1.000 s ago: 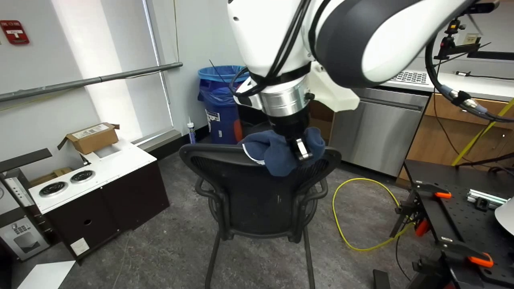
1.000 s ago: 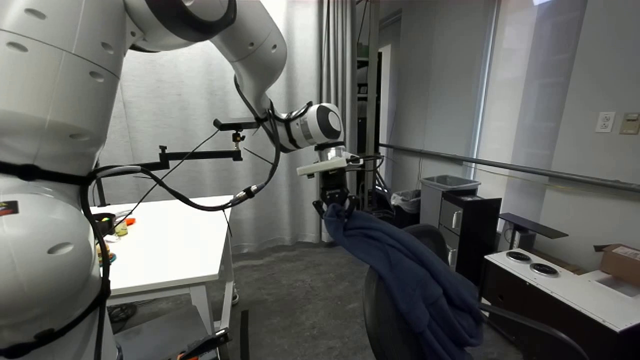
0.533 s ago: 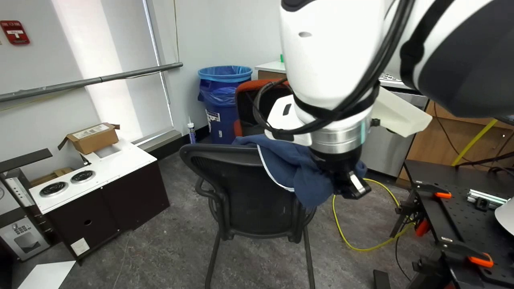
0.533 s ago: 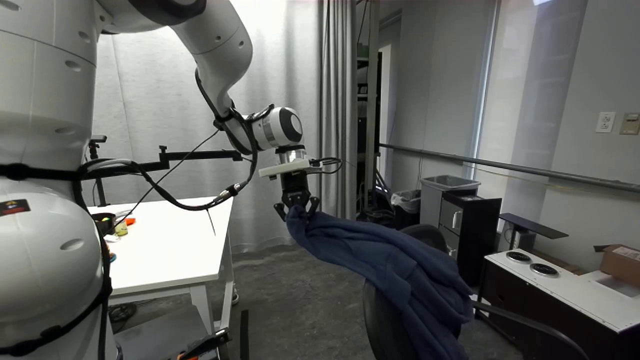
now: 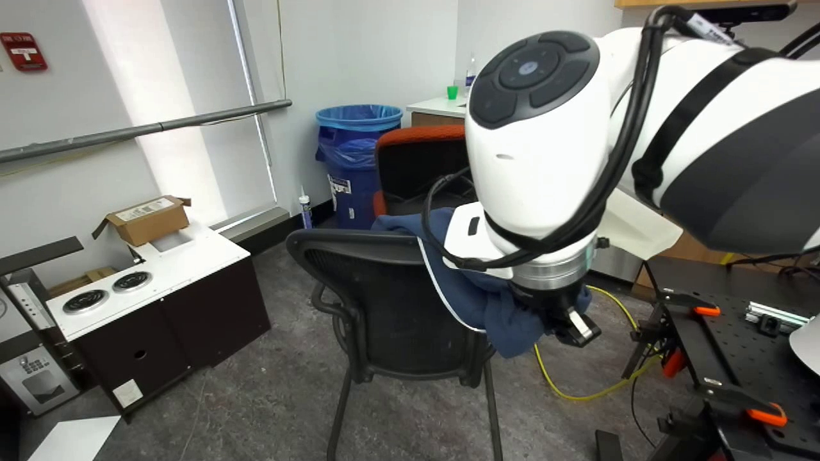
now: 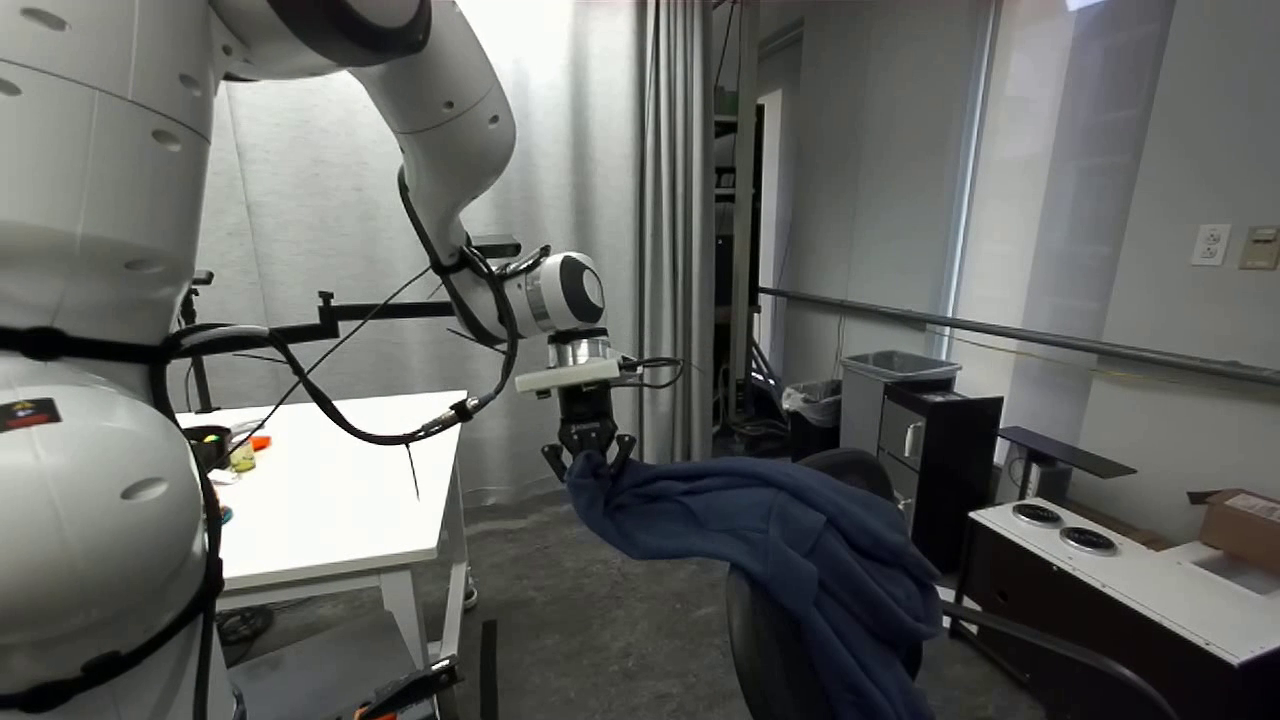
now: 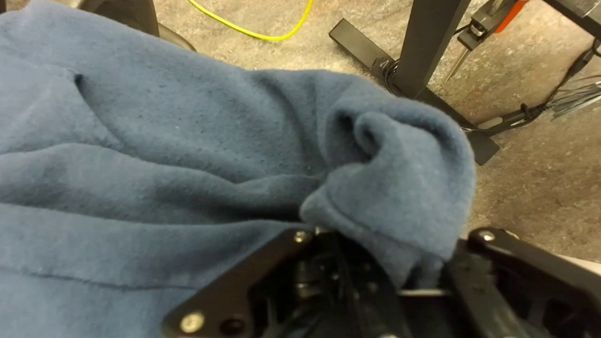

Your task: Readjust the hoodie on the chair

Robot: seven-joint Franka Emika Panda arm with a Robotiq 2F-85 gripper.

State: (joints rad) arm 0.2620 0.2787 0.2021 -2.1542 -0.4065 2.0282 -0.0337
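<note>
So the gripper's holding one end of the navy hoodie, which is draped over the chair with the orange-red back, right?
Not quite: the gripper holds one end of the navy hoodie, but it's draped over the black mesh-backed chair, as an exterior view shows.

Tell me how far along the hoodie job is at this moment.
Done: the tool is closed on one end of the hoodie, which shows bunched in its grip in the wrist view. In hand: that end is held out away from the chair, while the rest drapes over its back. Left, most likely: laying the held end in place and letting go.
</note>
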